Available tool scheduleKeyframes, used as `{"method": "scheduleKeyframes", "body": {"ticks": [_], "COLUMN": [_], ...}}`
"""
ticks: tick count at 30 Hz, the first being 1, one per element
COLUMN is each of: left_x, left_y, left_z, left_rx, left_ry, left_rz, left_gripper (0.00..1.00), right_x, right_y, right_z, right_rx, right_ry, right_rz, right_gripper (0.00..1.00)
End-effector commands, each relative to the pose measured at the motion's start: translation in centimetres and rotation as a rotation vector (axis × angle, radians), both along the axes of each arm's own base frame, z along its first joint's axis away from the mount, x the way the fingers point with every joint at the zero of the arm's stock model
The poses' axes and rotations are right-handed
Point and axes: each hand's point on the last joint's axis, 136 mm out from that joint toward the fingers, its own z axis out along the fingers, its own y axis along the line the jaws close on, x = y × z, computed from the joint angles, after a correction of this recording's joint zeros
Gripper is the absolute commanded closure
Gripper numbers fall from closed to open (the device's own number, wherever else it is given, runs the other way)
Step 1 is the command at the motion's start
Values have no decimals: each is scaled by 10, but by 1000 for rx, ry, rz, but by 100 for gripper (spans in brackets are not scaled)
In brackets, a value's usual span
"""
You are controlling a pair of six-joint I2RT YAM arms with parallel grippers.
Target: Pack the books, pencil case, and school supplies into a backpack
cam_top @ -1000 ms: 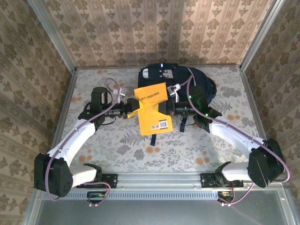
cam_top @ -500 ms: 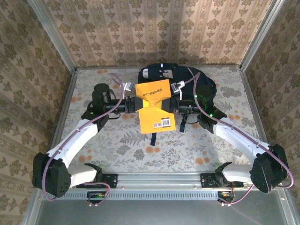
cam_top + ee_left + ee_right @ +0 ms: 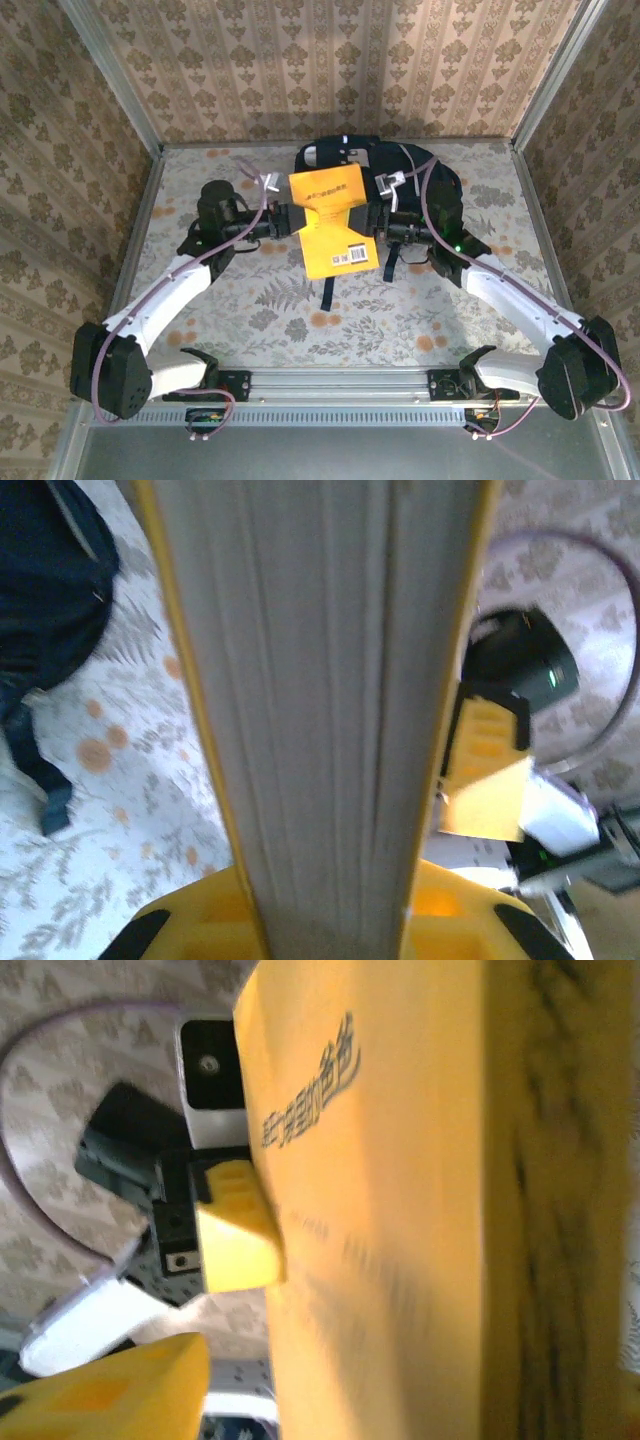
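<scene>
The main risk is that the yellow book (image 3: 335, 222) hangs from 1 edge only. My left gripper (image 3: 283, 219) is clamped on its left edge. In the left wrist view the grey page block runs straight up the middle of the frame (image 3: 320, 680), and my 2 yellow fingers (image 3: 190, 930) press against the covers at the bottom. That is a narrow hold on a wide, thin thing. I judge it could sag or swing down at its free right side, or slide out of the pads if I turn the wrist quickly. The covers could also fan apart and catch on the fabric below.

My right gripper (image 3: 380, 228) sits just beside the book's right edge with its jaws parted. In the right wrist view the finger (image 3: 110, 1390) at the lower left stands clear of the yellow cover (image 3: 400, 1210), so I count it as open and carrying nothing. If it brushes the book, it could knock it askew in the left grip.

In the top view the book hangs at upper centre, between my 2 grippers. It overlaps the left part of the backpack (image 3: 440, 190), which lies on the table (image 3: 250, 310). I cannot tell whether the bag's mouth is open beneath it. A shut or folded mouth would stop the book at the rim.
</scene>
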Motion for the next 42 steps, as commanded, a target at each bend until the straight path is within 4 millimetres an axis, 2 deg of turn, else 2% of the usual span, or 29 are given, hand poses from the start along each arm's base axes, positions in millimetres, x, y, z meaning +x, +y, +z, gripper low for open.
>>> {"method": "scheduleKeyframes", "body": {"ticks": [1,4,8,10,15,16,18,23,26,29,33,34,35,37,38,40,42], "left_x": [25,36,49,59,68,63,63,63,63,64,65,66,67,69,72,80,84], "left_y": [26,31,32,32,17,6,-1,-10,-13,-16,-23,-25,-26,-26,-26,-24,-24], "left_z": [57,83,97,101,104,103,101,93,89,82,76,74,70,60,51,30,14], "left_rx": [-148,-259,-353,-407,-481,-486,-483,-471,-462,-447,-426,-416,-401,-346,-302,-166,-5], "left_ry": [-159,-188,-174,-148,-118,-110,-103,-84,-76,-59,-41,-36,-32,-27,-20,2,-16], "left_rz": [221,294,328,350,307,277,265,262,260,260,243,240,241,251,261,292,313], "left_gripper": [100,100,100,100,100,100,100,100,100,100,100,100,90,61,50,36,27], "right_x": [14,19,20,18,26,27,29,36,41,48,55,57,57,57,56,55,49], "right_y": [-23,-45,-62,-57,-35,-34,-31,-17,-16,-15,-15,-19,-23,-36,-42,-62,-87], "right_z": [13,16,21,26,44,49,58,63,61,54,42,37,33,26,23,13,2], "right_rx": [60,163,269,309,374,396,428,433,443,429,367,342,320,263,224,115,14], "right_ry": [-69,-111,-158,-166,-147,-156,-181,-183,-178,-153,-131,-126,-124,-135,-138,-141,-144], "right_rz": [-196,-375,-515,-500,-413,-412,-404,-380,-396,-422,-456,-482,-507,-565,-590,-663,-748], "right_gripper": [21,16,8,4,3,3,3,9,24,53,98,100,100,100,100,100,100]}}
